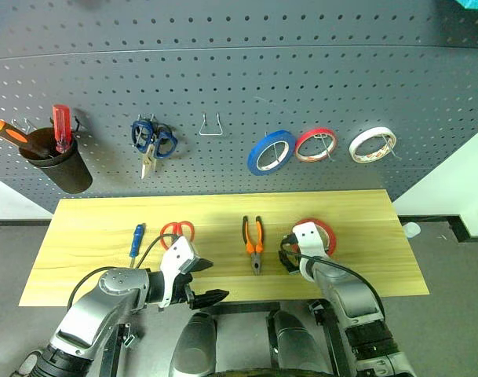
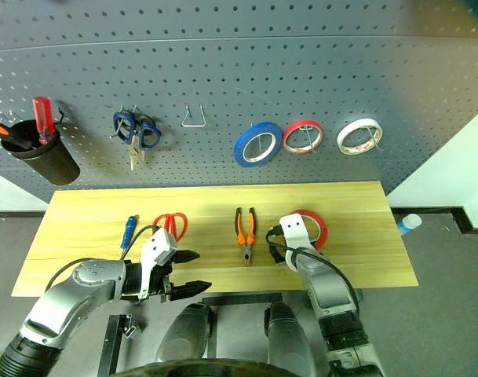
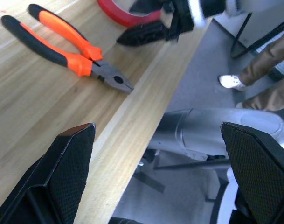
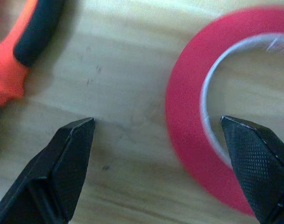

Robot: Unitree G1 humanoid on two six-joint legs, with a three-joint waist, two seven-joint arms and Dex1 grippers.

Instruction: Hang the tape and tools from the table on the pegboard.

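Observation:
The red tape (image 4: 188,121) lies flat on the right part of the table (image 1: 89,236). My right gripper (image 4: 158,120) hangs open just above its near rim, one finger over the bare wood and the other over the ring's hollow. The pliers (image 1: 254,239), orange and black, lie at the table's middle with the jaws toward me. Left of them are the red-handled scissors (image 1: 177,230). My left gripper (image 1: 209,281) is open and empty over the table's front edge, pointing right toward the pliers (image 3: 81,58). The pegboard (image 1: 239,94) rises behind the table.
On the pegboard hang blue scissors (image 1: 152,141), an empty wire hook (image 1: 211,126), a blue roll (image 1: 271,151), a small red roll (image 1: 315,144), a white roll (image 1: 373,144) and a black cup of screwdrivers (image 1: 58,161). A blue screwdriver (image 1: 136,239) lies at the table's left. A person's shoe (image 3: 230,81) stands right of the table.

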